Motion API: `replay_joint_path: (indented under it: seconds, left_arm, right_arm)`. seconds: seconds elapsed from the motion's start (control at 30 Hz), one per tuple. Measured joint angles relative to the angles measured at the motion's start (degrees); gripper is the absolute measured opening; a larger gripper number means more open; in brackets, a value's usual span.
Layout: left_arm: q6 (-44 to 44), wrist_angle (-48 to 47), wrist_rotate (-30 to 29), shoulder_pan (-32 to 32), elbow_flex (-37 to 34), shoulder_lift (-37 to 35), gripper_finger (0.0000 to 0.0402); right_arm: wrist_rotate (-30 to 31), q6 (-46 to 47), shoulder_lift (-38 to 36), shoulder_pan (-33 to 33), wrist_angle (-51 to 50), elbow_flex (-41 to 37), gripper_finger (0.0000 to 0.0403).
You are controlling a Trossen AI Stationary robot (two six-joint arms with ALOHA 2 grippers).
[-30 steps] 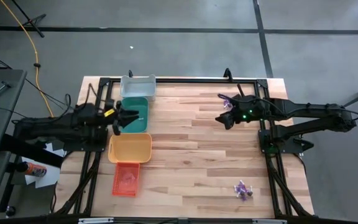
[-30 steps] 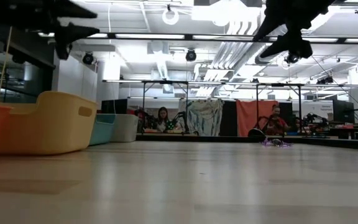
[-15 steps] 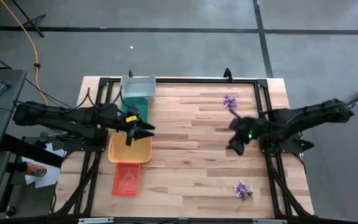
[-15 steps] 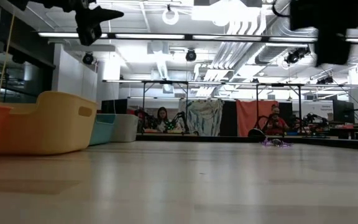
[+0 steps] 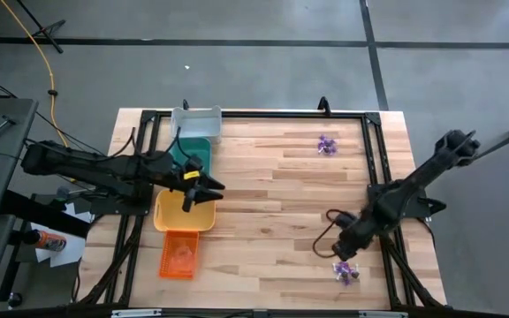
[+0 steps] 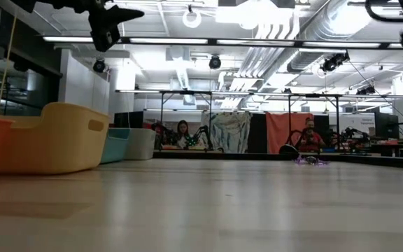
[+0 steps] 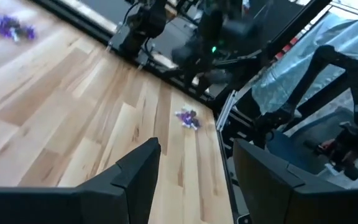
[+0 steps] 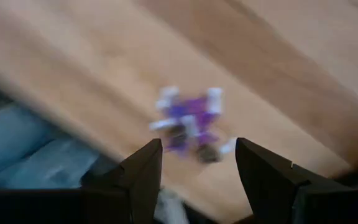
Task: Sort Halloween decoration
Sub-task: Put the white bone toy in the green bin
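The Halloween decoration lies in two small purple-and-white clusters on the wooden table: one at the near right (image 5: 345,270), one at the far right (image 5: 327,144). My right gripper (image 5: 336,250) hangs just above the near cluster (image 8: 191,124), pointing steeply down, open, and the cluster shows between and beyond its fingers. My left gripper (image 5: 205,189) hovers open over the far right corner of the yellow tray (image 5: 173,216), pointing toward the table's right with nothing between its fingers (image 7: 196,180). It shows high at the left of the low view (image 6: 114,17).
Four trays stand in a row along the table's left side: grey (image 5: 196,122), teal (image 5: 200,146), yellow, then orange (image 5: 179,253) nearest. A black frame rail (image 5: 374,159) runs along the right side. Bare wood lies between the trays and the clusters.
My right gripper has swung from the far cluster toward the table's near edge, come down and tipped steeply downward over the near cluster. My left gripper has gone from above the teal tray toward the right and near edge, over the yellow tray, then held still.
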Motion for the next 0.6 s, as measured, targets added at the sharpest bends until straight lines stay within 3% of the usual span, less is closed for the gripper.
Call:
replay_joint_path:
  seconds: [0.13, 0.3, 0.6]
  left_arm:
    - [0.17, 1.20, -0.04, 0.02, 0.00, 0.05, 0.0193]
    - [-1.88, 1.25, -0.11, 0.02, 0.00, 0.05, 0.0193]
    - [-1.42, 0.29, -0.08, 0.04, 0.00, 0.02, 0.0193]
  right_arm:
    - [1.61, 4.12, 8.29, 0.91, -2.60, 2.56, 0.0199]
    - [2.08, 5.43, 15.07, 0.89, 3.05, 3.22, 0.0199]
    - [1.41, 10.83, 18.44, 0.89, 1.99, 3.20, 0.0199]
